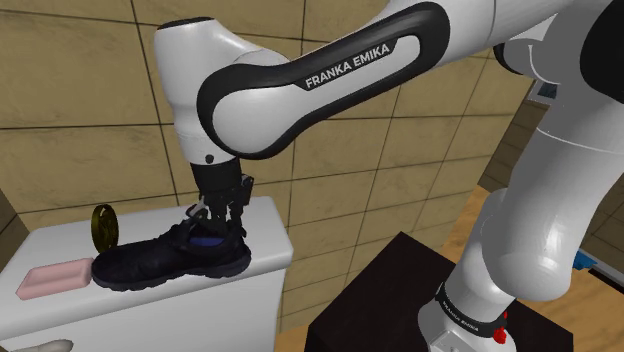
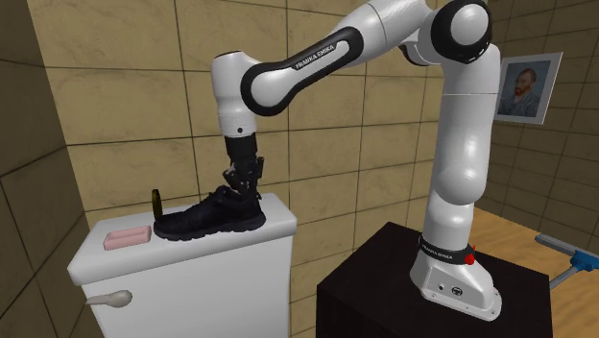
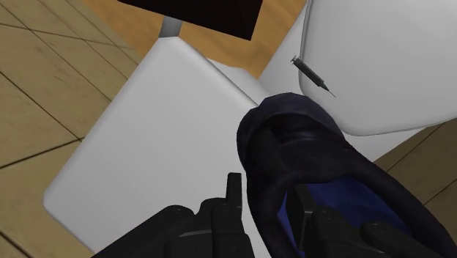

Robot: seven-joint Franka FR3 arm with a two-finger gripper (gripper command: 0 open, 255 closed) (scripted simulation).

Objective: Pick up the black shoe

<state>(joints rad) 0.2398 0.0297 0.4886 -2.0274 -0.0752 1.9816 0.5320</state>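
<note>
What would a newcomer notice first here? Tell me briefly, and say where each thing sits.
The big white arm sweeps in from the shoulder view's right, its black gripper down at the opening of a black shoe. The shoe lies on a white toilet tank, with a pink bar beside its toe. In the second exterior view, a framed portrait hangs on the tiled wall at the upper right.

Tan tiled walls (image 2: 115,58) surround a white toilet tank (image 2: 192,278); a framed portrait painting (image 2: 527,86) hangs above the wooden floor (image 2: 523,230).
</note>
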